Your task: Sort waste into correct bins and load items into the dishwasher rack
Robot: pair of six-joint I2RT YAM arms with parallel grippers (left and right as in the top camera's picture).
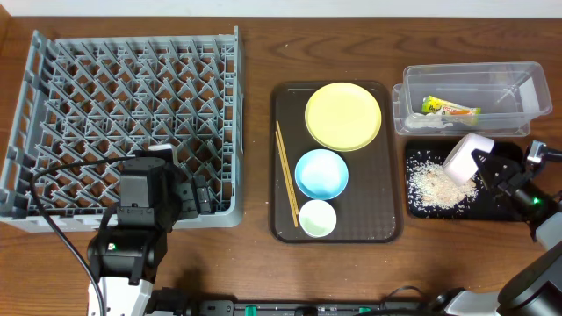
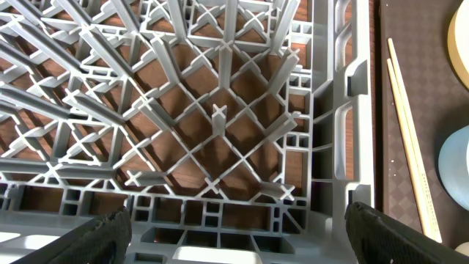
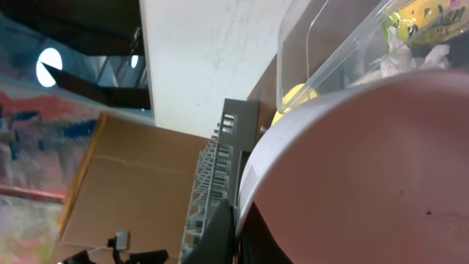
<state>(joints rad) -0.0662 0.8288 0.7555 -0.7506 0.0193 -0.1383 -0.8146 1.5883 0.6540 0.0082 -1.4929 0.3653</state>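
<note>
The left gripper [image 2: 242, 238] hangs over the near right corner of the grey dishwasher rack [image 1: 132, 105], its dark fingers spread wide with nothing between them. The rack is a moulded plastic grid of diamond cells and upright tines, and the wooden table [image 1: 263, 44] shows through its floor.

Just right of the rack lies a dark brown rectangular tray [image 1: 386, 202] with a finely textured surface. On it sit a round yellow plate [image 1: 343, 116] at the far end, a glossy blue bowl [image 1: 321, 173] in the middle and a small pale cup [image 1: 317, 218] at the near end. A pair of thin wooden chopsticks [image 1: 286, 175] runs along the tray's left side.

At the right, the right gripper [image 1: 481, 167] is clamped on a smooth white bowl [image 1: 465, 156], tilted on its side above a flat black tray [image 1: 457, 215]. A patch of white rice grains [image 1: 435, 184] is scattered on this black tray beneath the bowl. Just behind stands a clear plastic bin [image 1: 404, 96] with a yellow-green wrapper [image 1: 450, 108] inside. In the right wrist view the bowl fills the lower right of the frame.
</note>
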